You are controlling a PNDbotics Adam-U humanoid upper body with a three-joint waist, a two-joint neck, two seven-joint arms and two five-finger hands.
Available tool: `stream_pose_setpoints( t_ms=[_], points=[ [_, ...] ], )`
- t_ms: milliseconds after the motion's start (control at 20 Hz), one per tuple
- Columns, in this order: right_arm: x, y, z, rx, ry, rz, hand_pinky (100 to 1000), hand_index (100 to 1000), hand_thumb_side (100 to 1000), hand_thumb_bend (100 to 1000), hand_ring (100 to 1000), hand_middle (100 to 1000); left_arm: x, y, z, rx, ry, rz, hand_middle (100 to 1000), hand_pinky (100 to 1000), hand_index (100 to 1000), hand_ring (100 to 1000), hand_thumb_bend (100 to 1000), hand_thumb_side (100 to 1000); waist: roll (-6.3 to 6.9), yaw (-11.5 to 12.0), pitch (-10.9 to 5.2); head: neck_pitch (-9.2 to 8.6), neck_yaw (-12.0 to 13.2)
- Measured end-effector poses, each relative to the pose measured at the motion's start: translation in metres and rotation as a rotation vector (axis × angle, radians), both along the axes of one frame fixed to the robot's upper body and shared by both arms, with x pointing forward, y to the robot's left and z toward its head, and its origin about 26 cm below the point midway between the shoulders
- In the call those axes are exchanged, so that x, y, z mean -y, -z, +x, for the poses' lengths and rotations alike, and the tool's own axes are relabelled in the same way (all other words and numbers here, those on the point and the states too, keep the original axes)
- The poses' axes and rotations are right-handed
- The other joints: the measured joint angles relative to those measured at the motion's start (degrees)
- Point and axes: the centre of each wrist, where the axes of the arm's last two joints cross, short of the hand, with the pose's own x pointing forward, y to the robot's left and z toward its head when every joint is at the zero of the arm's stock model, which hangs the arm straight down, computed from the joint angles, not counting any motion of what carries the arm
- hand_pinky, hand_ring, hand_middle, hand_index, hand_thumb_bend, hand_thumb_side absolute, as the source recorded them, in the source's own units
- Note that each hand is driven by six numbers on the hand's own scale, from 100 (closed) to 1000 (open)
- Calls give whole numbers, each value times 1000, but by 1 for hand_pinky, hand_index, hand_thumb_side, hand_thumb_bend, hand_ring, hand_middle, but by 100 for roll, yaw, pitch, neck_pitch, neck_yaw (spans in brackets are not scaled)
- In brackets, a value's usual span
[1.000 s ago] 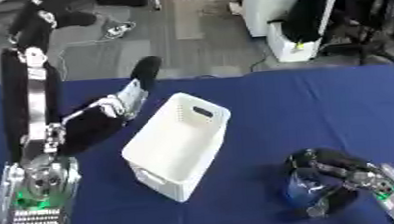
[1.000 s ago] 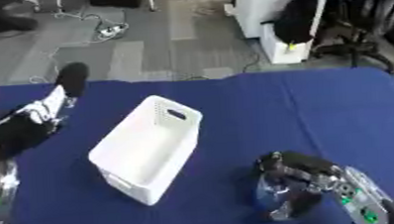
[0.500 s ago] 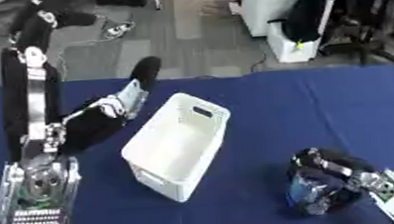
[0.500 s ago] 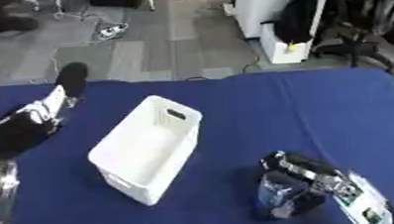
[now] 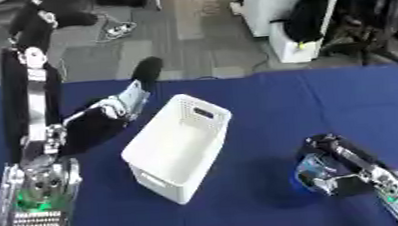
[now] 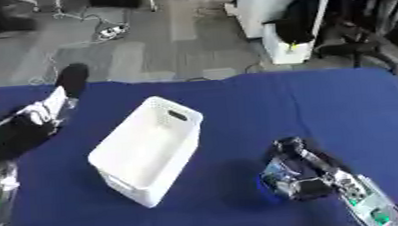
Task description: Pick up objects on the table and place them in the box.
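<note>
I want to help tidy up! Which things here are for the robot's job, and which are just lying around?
For the job:
white box
bluish object in the right robot hand

Just lying around:
white cabinet on the floor
cables on the floor

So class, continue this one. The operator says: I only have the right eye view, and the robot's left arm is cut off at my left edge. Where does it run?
Observer: In the left eye view the left arm shows more fully. It climbs from the lower left corner towards the upper left, and the left hand points up from it, left of the white box.
Operator: Is anything lit on that arm?
Observer: Yes. The panel at its lower end is partly in view there, with green lights on it near the bottom left corner.
</note>
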Motion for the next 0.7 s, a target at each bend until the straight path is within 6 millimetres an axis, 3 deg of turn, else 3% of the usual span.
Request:
stream_pose_setpoints(
  t_ms=[450,700],
  points=[
    [-15,-18,3,55,26,89,100,100,266,100,100,100,0,0,0,0,0,0,791,860,862,680,523,597,0,3,0,-49,6],
    [-25,-45,9,130,22,136,100,100,246,100,100,100,0,0,0,0,0,-1,791,861,862,681,524,596,-6,7,-11,-97,24]
  ],
)
